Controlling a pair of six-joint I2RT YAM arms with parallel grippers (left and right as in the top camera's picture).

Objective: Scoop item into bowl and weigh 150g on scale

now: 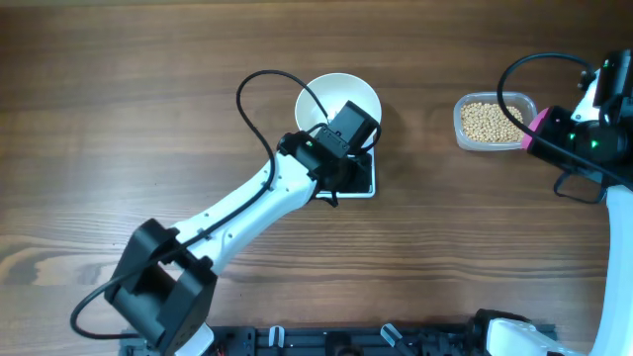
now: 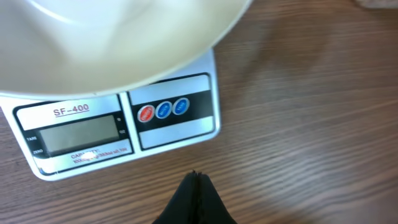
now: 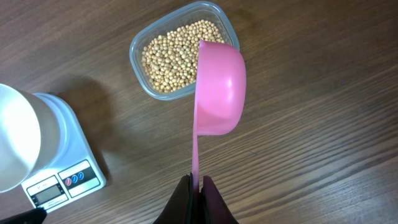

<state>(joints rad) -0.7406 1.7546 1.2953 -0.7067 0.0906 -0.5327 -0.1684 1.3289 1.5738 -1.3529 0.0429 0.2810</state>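
The white bowl (image 1: pixel 331 97) stands on the white scale (image 2: pixel 180 134), whose display and three buttons face my left gripper (image 2: pixel 196 177). That gripper is shut and empty, hovering over the wood just in front of the scale's panel. My right gripper (image 3: pixel 196 182) is shut on the thin handle of a pink scoop (image 3: pixel 219 87). The scoop is turned on edge, its rounded back showing, beside the right rim of a clear container (image 3: pixel 138 43) filled with tan beans (image 3: pixel 177 56). No beans show in the visible part of the bowl.
In the overhead view the left arm (image 1: pixel 247 213) crosses the table from the front left and covers most of the scale (image 1: pixel 368 186). The bean container (image 1: pixel 492 121) lies to the right of the bowl, and the right arm (image 1: pixel 593 138) is at the right edge.
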